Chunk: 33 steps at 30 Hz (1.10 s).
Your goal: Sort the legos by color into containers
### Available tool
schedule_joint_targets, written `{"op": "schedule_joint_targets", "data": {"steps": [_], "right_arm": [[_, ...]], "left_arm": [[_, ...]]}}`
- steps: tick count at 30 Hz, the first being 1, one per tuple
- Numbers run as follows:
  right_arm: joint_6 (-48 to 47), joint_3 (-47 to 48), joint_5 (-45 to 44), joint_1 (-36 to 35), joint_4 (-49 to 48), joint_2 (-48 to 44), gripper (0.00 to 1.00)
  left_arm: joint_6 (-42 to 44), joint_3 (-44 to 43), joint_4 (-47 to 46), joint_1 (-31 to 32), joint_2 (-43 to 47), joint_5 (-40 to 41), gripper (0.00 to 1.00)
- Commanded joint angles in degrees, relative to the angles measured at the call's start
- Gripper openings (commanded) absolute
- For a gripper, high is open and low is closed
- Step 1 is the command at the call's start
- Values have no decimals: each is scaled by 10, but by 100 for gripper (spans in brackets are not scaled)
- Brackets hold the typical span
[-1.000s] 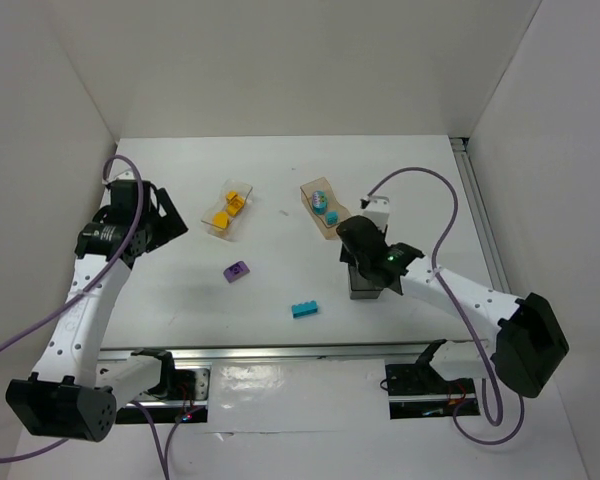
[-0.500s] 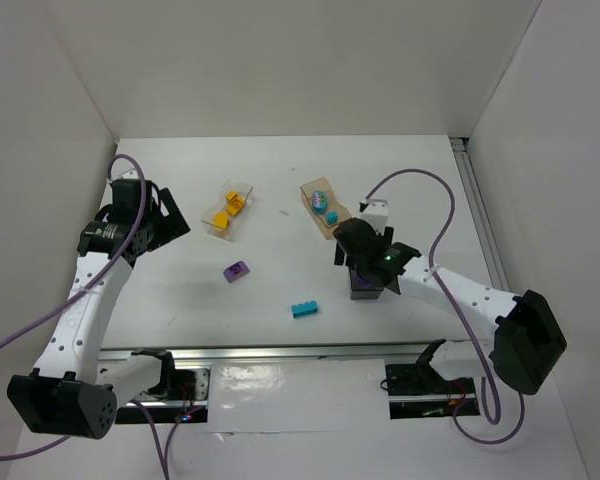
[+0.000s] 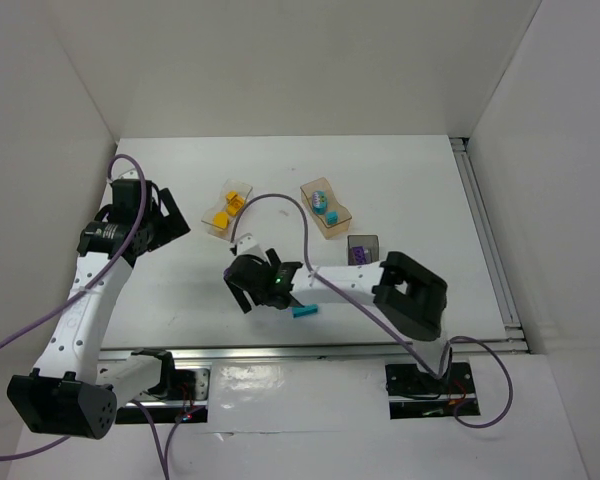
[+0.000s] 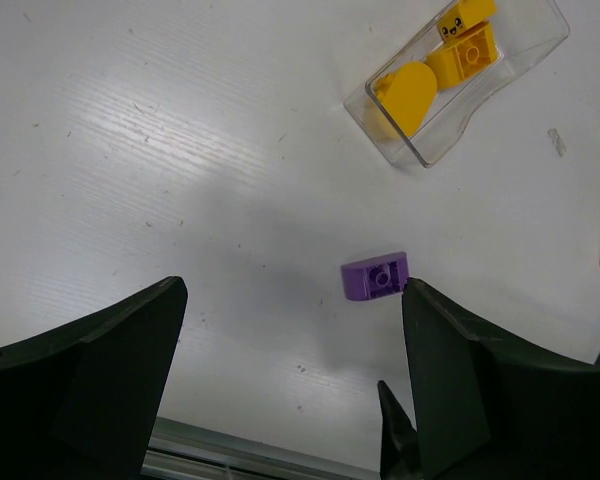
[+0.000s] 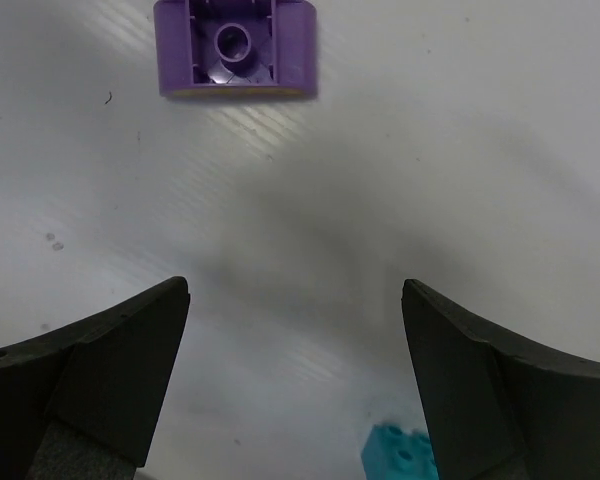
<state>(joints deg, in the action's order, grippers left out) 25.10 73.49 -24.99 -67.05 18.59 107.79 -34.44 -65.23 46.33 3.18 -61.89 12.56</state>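
The loose purple brick [image 5: 236,50] I'm after is a short block with rounded ends and one round stud in the middle of its face. It lies flat on the white table [image 3: 400,170], on the arms' side of the clear tub [image 4: 430,145] and well apart from it. On my right wrist camera it sits out beyond the fingertips, over toward the finger [image 5: 110,370] on the left of the picture, not between the jaws and touching neither. The right gripper [image 5: 292,320] is released, jaws spread wide with only bare table between them; from above, it hangs over the brick and hides it. A studded cyan brick [image 3: 303,310] lies farther from the clear tub, toward the bases and a little right of that gripper. The clear tub holds yellow bricks [image 4: 410,95]. To its right stands the tan tub [image 3: 338,222] with cyan pieces [image 3: 325,205] in it. Farther right and nearer the bases is the dark grey tub [image 3: 364,238] with a purple piece [image 3: 357,256] inside. My left gripper [image 4: 292,310] is released too, empty, off to the left of the clear tub.
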Motion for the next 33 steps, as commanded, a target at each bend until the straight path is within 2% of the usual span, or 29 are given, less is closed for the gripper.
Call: {"op": "schedule_joint_targets", "data": {"steps": [1, 7, 11, 24, 26, 30, 31, 33], "right_arm": [[-30, 61, 17, 8, -11, 39, 94], [-69, 145, 4, 15, 15, 131, 94], [-100, 184, 34, 43, 15, 174, 93], [-162, 241, 89, 97, -26, 225, 94], [-168, 242, 89, 97, -26, 226, 88], [-168, 219, 89, 91, -47, 212, 64], [-168, 219, 89, 85, -47, 212, 51], [-156, 219, 64, 78, -32, 200, 40]], "left_arm": [[14, -7, -1, -3, 6, 18, 94], [14, -7, -1, -3, 6, 18, 94], [14, -7, -1, -3, 6, 4, 94], [14, -2, -1, -3, 1, 14, 94], [14, -2, -1, -3, 1, 14, 94], [14, -2, -1, -3, 1, 14, 94], [14, -2, -1, -3, 1, 14, 94], [14, -2, -1, -3, 1, 9, 94]]}}
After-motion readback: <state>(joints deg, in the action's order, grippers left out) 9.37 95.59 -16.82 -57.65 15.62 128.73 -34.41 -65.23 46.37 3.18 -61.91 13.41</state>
